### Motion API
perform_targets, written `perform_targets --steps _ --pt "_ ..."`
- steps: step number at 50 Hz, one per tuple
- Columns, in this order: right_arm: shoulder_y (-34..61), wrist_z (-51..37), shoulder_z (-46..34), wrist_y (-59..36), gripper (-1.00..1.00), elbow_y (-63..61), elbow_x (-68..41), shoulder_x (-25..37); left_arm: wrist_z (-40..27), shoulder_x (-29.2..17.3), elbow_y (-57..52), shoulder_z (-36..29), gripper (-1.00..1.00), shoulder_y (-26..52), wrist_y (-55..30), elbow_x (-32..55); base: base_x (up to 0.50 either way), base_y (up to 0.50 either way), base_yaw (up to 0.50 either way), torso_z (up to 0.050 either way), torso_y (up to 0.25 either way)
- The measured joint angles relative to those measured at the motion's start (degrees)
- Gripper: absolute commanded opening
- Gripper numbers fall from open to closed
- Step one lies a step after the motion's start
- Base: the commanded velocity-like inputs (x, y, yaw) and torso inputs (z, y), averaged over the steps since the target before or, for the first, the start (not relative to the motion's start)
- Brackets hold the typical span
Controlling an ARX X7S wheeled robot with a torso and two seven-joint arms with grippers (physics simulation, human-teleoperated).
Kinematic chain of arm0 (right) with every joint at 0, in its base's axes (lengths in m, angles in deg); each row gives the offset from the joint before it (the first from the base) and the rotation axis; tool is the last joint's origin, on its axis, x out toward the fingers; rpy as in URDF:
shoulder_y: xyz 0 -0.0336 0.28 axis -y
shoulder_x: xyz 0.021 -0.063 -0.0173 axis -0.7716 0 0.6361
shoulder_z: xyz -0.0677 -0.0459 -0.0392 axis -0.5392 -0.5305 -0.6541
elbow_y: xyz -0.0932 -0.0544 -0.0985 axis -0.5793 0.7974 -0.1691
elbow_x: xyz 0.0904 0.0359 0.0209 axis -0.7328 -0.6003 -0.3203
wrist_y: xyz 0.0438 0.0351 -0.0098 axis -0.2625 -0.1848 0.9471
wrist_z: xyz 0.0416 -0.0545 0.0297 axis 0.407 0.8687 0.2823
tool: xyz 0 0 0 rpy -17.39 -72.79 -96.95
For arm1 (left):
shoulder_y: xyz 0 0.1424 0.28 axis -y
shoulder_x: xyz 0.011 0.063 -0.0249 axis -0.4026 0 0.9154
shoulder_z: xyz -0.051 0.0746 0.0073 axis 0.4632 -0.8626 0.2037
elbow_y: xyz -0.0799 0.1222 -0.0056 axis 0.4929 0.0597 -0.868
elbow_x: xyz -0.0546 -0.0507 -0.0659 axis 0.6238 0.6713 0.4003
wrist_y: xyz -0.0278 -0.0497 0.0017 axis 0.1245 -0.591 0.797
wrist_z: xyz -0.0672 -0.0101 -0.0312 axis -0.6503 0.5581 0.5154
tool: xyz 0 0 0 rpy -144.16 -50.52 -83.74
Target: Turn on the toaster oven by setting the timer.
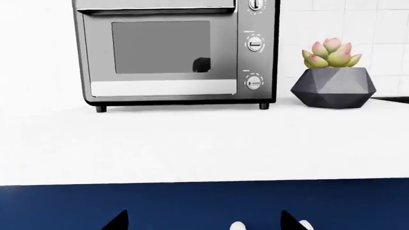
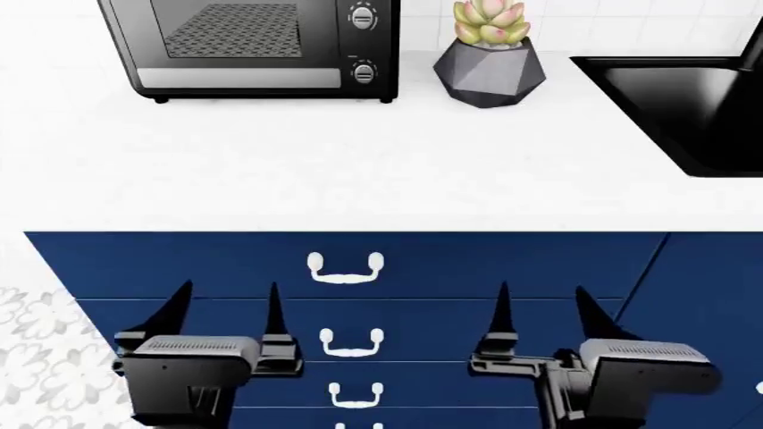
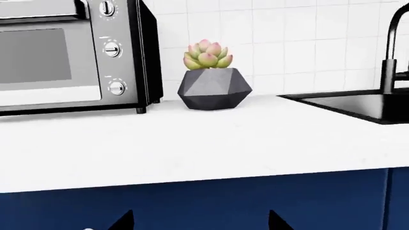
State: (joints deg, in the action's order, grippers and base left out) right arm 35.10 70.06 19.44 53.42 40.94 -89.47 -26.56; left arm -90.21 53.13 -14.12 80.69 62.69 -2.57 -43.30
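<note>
While both arms hang low in front of the navy drawer fronts (image 2: 477,268), the toaster oven (image 2: 250,49) sits at the back of the white counter (image 2: 357,170), toward its left side, against the tiled wall (image 3: 294,43). Left tool (image 2: 227,308) has its two black fingers spread apart with nothing between them; right tool (image 2: 542,308) the same, fingers parted and empty. Both are below the counter edge, well apart from the oven. Oven door is dark glass with silver trim, shut, and a patterned mesh rack (image 2: 232,31) shows through it in the head view. Column of small round knobs runs down the oven's right side: left wrist view shows three, top knob (image 1: 255,5) cut by the frame edge, middle knob (image 1: 255,44), bottom knob (image 1: 254,82). Pointer settings too small to read. Grey faceted plant pot (image 2: 489,73) with a pink-green succulent (image 2: 490,22) stands just beside the oven on its right, not touching. Black sink (image 2: 685,98) is set into the counter further right, with a black faucet (image 3: 391,43) behind it. White drawer handles (image 2: 346,268) stack down the cabinet between the two tools
</note>
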Motion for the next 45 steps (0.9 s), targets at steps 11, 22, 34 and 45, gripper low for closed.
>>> perform_targets --steps 11,22,34,45 --pt "4.9 -3.0 3.5 -15.2 1.0 -16.6 -6.5 3.8 -1.7 -3.1 -19.0 3.6 1.0 6.3 -20.6 6.0 0.0 0.0 0.0 0.0 0.0" --pt "20.3 -6.5 10.0 -42.6 1.0 -26.8 -19.3 7.2 -19.2 -8.9 -27.0 14.9 1.0 25.4 -48.4 39.8 0.0 0.0 0.0 0.0 0.0" --pt "42.5 -30.3 16.8 -66.6 1.0 -19.5 -55.2 11.6 -41.5 -13.3 -17.9 19.6 1.0 45.4 -62.5 72.0 0.0 0.0 0.0 0.0 0.0" --pt "54.1 -41.1 13.5 -72.0 1.0 -10.4 -67.3 14.1 -43.9 -16.0 -8.8 17.9 1.0 55.3 -65.7 75.4 0.0 0.0 0.0 0.0 0.0"
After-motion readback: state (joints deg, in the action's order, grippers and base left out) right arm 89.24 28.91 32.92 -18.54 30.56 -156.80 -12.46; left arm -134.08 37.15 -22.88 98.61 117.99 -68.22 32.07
